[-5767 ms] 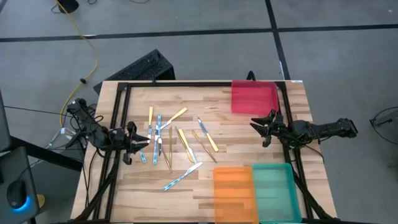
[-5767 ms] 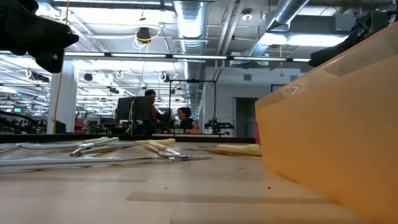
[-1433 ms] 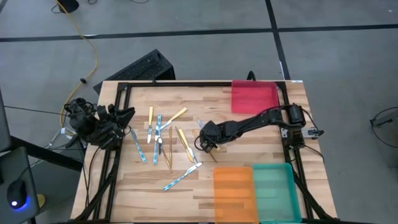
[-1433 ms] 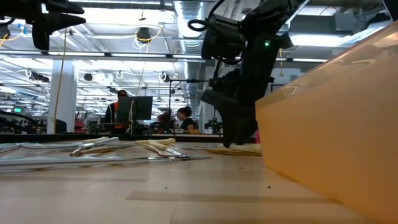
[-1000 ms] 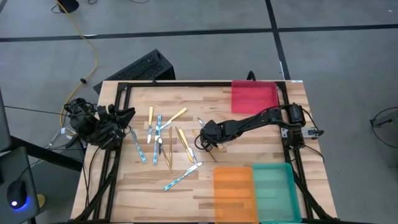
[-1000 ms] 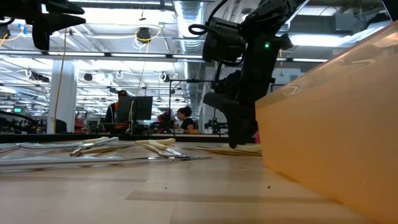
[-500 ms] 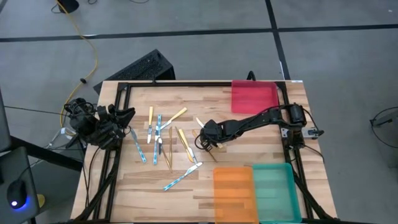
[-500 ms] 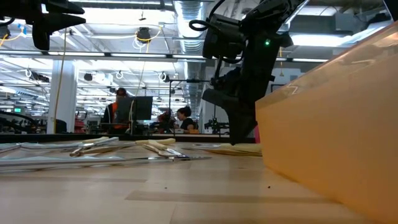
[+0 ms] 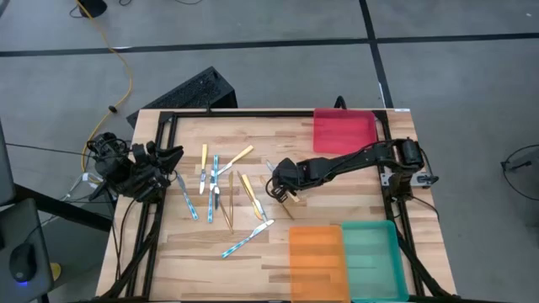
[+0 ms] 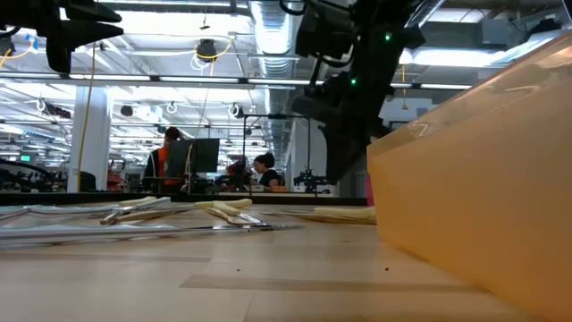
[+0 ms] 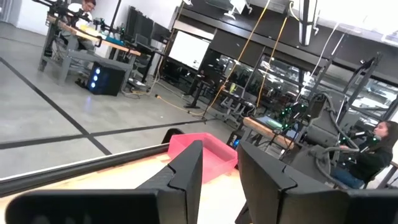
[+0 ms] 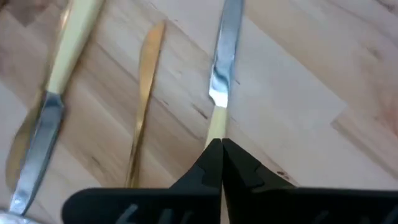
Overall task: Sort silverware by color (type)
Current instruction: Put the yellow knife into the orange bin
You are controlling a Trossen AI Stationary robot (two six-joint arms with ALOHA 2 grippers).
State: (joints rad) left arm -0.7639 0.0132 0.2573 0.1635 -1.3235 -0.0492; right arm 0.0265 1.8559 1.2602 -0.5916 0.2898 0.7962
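The right gripper point(image 9: 281, 190) is closed on nothing just above the yellow handle of a single utensil point(image 12: 221, 81), its silver end sticking out ahead of the pinched fingers, at the centre of the table point(image 9: 337, 202), with sorting barely begun. In the low view the gripper point(image 10: 344, 183) hangs clear above the boards, while the utensil still lies on them. Just beside the gripper, a plain tan wooden piece point(image 12: 144, 93) and a second yellow-handled one point(image 12: 59, 81) lie flat on the wood. Farther out, on the side away from the right arm's base, the rest of the silverware point(image 9: 221, 189) is scattered loose, blue, yellow and tan handles mixed. The red tray point(image 9: 344, 133), orange tray point(image 9: 315, 252) and teal tray point(image 9: 370, 252) all show bare floors, so by this evidence no piece has been delivered and nearly the whole job remains. The left gripper point(image 9: 173, 154) waits above the table's left side, its fingers point(image 11: 186, 171) parted on nothing.
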